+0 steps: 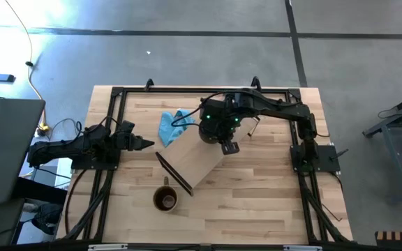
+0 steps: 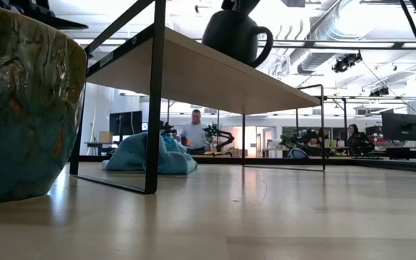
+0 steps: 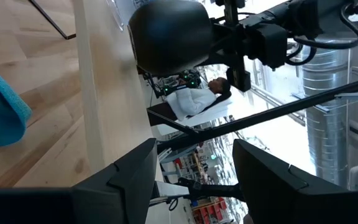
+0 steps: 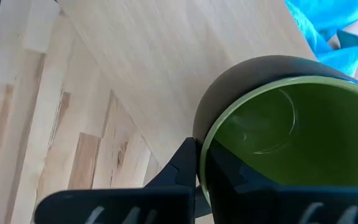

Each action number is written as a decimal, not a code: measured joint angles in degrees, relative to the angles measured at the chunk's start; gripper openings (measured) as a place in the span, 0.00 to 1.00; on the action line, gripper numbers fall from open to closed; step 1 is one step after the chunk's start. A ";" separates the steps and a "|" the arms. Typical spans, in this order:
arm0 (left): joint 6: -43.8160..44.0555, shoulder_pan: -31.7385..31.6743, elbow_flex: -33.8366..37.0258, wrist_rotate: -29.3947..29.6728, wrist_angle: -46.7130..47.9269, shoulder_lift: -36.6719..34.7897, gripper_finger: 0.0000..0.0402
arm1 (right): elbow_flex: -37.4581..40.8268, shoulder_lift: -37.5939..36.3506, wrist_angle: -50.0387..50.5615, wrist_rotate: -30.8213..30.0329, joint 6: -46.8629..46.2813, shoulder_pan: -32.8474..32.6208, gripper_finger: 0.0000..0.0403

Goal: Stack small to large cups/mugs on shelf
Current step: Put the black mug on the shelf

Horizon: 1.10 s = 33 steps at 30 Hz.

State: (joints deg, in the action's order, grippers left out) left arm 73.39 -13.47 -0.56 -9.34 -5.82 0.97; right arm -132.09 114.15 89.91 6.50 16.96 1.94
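Tipping is the main risk: the right gripper [image 4: 197, 177] is pinched fully shut on the rim of the green mug [image 4: 272, 124], one finger inside and one outside, so a crooked release could topple it on the shelf [image 1: 194, 159]. From that gripper, the mug sits directly beneath it on the shelf top. Farther off, the brown mug [image 1: 165, 199] stands on the desk [image 1: 257, 202] beside the shelf's end. Farthest, the left gripper [image 1: 145, 143] waits half open and empty at the desk's left edge.
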 joint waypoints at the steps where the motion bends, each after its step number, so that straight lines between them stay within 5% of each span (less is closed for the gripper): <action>1: 0.00 0.00 0.00 0.00 0.03 0.00 0.50 | 0.00 0.00 0.20 -0.14 -0.22 0.02 0.00; 33: -0.99 0.00 0.00 0.00 -0.01 0.00 0.50 | 0.19 1.55 0.11 2.75 -7.97 -0.10 0.00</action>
State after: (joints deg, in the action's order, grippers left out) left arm 72.40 -13.47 -0.56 -9.34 -5.82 0.97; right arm -131.90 115.70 90.02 9.25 8.99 1.84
